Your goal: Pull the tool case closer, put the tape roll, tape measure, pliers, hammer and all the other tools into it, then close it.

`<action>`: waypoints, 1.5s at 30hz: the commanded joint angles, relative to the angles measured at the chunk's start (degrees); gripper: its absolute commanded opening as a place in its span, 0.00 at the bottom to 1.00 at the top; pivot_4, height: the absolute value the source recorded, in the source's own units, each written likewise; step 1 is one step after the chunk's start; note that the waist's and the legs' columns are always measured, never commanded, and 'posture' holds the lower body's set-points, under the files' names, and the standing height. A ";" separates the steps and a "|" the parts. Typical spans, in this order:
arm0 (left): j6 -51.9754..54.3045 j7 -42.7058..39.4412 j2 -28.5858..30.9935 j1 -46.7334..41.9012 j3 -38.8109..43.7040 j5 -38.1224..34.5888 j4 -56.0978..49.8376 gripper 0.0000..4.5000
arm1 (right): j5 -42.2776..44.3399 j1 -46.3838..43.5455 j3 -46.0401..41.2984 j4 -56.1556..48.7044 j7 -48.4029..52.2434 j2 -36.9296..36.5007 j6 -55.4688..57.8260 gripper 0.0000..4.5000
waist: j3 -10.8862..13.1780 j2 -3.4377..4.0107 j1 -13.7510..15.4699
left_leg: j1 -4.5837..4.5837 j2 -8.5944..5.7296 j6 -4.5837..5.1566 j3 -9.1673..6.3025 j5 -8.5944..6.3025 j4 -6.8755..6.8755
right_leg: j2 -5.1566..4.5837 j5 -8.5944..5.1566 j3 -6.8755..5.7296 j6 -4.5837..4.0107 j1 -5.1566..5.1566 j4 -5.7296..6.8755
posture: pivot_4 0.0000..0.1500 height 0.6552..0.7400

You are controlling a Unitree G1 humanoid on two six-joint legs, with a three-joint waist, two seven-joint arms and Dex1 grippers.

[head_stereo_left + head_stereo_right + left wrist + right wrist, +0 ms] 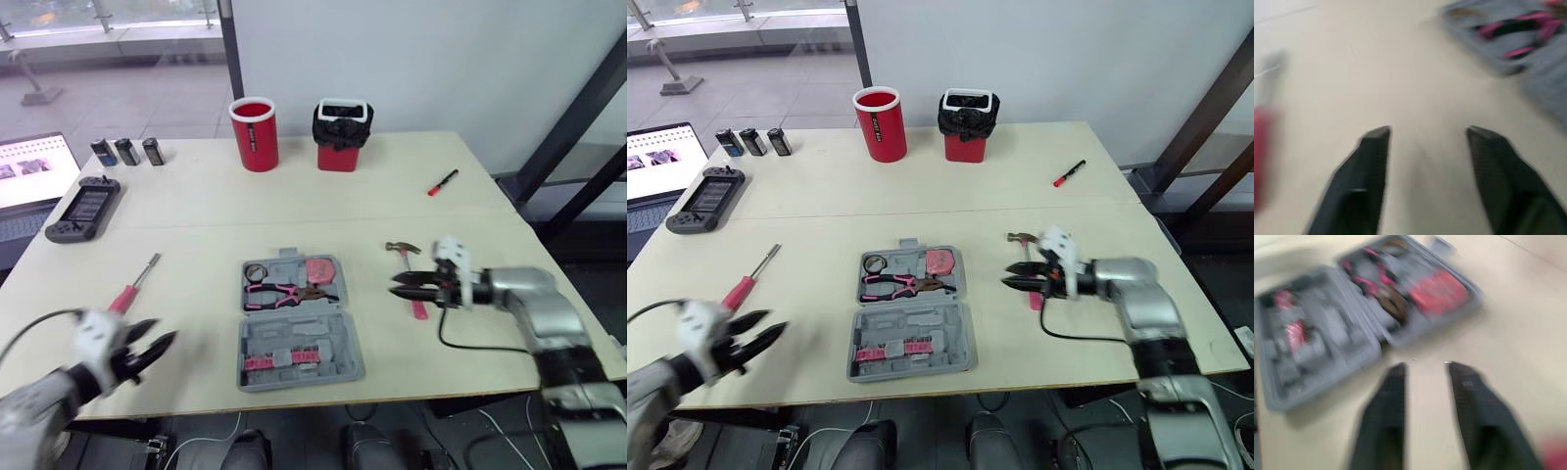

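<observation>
Fingers (1371, 166) of the left gripper (167, 329) are partly open, nothing between them. I see bare tabletop under the gap. This gripper hangs over the near left part of the table (196, 211). The screwdriver (132, 289), red handle and steel shaft, lies just beyond it, apart from the tips.

The right gripper (394, 284) has its fingers (1393, 396) parted by a narrower gap, also empty. Its tips point toward the tool case (313, 343) and stop short of the case's right edge. The hammer (402, 250) lies under this gripper, head on the far side, pink handle running toward me beneath the wrist. Gripper and handle do not touch.

The tool case lies open and flat at the middle of the near half of the table, between the two grippers. The pliers (284, 292), pink-handled, sit in its far half, beside a pink block I cannot identify. The near half holds a row of small pink pieces.

On the far part of the table:
- a red cup (254, 132)
- a red bin with a black liner (343, 135)
- a red pen (442, 182) to the right
- three batteries (127, 151), a game console (83, 209) and a laptop (29, 166) to the left
</observation>
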 commanded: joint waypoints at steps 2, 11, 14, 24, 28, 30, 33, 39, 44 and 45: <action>-5.93 0.40 -2.91 4.81 9.26 -4.71 3.40 1.00 | 3.05 3.90 -8.66 2.87 -4.64 -1.15 -7.74 0.87 | 0.01 0.01 -0.35 | 0.01 0.00 -0.01 0.06 0.00 0.11 | -0.01 0.06 0.04 -0.08 0.01 -0.04 | 1.00 1.00; -14.07 -0.16 -7.09 10.33 15.40 -8.99 12.13 1.00 | 6.62 12.45 -20.56 16.08 -9.75 -3.08 -19.66 0.99 | 0.00 -0.12 -0.82 | 0.02 -0.03 -0.13 0.31 -0.09 0.10 | -0.07 0.12 0.24 -0.19 0.00 -0.59 | 1.00 1.00; -15.27 -0.17 -7.49 10.96 15.49 -9.79 13.01 1.00 | 8.18 13.59 -22.44 17.46 -10.58 -3.08 -19.80 0.99 | 0.00 -0.12 -0.81 | 0.02 -0.02 -0.13 0.32 -0.09 0.05 | -0.05 0.12 0.26 -0.19 0.03 -0.55 | 1.00 1.00; -14.38 0.31 -4.92 8.55 12.93 -11.01 9.04 1.00 | 10.40 9.69 -18.85 13.17 -10.10 -1.16 -16.44 0.99 | -0.01 -0.12 -1.02 | 0.06 0.02 -0.13 0.32 -0.08 0.11 | 0.00 0.12 0.28 -0.18 0.14 -0.52 | 1.00 1.00; -7.13 -3.40 -0.72 7.51 7.94 -14.29 0.72 1.00 | 9.72 9.24 -16.44 6.26 -12.98 0.12 -14.61 0.99 | -0.02 -0.10 -0.69 | 0.06 0.02 -0.12 0.30 -0.08 0.11 | 0.02 0.12 0.28 -0.18 0.18 -0.47 | 1.00 1.00; -4.22 -4.39 2.13 6.09 5.05 -14.49 -2.99 1.00 | 9.86 10.55 -15.03 0.91 -14.82 1.10 -12.26 0.99 | -0.02 -0.08 -0.49 | 0.05 0.00 -0.13 0.30 -0.08 0.09 | 0.02 0.13 0.28 -0.18 0.24 -0.47 | 1.00 1.00; 0.37 -5.74 7.23 1.31 0.56 -15.15 -7.07 1.00 | 9.61 12.54 -12.47 -8.06 -19.64 2.83 -6.80 0.99 | -0.02 -0.08 -0.44 | 0.03 0.00 -0.12 0.25 -0.09 -0.02 | 0.04 0.09 0.27 -0.11 0.23 -0.48 | 1.00 1.00; 8.35 -11.10 16.92 -11.64 -10.31 -15.86 -11.54 1.00 | 11.00 14.63 -11.01 -22.52 -29.53 5.50 5.27 0.99 | 0.02 0.08 -0.70 | 0.04 0.01 -0.11 0.17 -0.08 0.03 | 0.09 0.12 0.24 -0.04 0.23 -0.36 | 1.00 1.00; 13.49 -14.41 20.55 -21.27 -18.04 -16.27 -13.38 1.00 | 11.33 17.25 -10.73 -29.67 -35.34 6.96 11.23 0.99 | 0.03 0.09 -0.64 | 0.04 0.02 -0.10 0.16 -0.08 -0.02 | 0.13 0.13 0.24 0.02 0.21 -0.36 | 1.00 1.00; 14.58 -14.57 20.74 -23.43 -19.68 -16.35 -13.91 1.00 | 11.13 17.91 -10.66 -30.57 -36.00 7.06 11.78 0.99 | 0.03 0.08 -0.62 | 0.04 0.02 -0.10 0.14 -0.08 -0.04 | 0.13 0.12 0.24 0.04 0.21 -0.35 | 1.00 1.00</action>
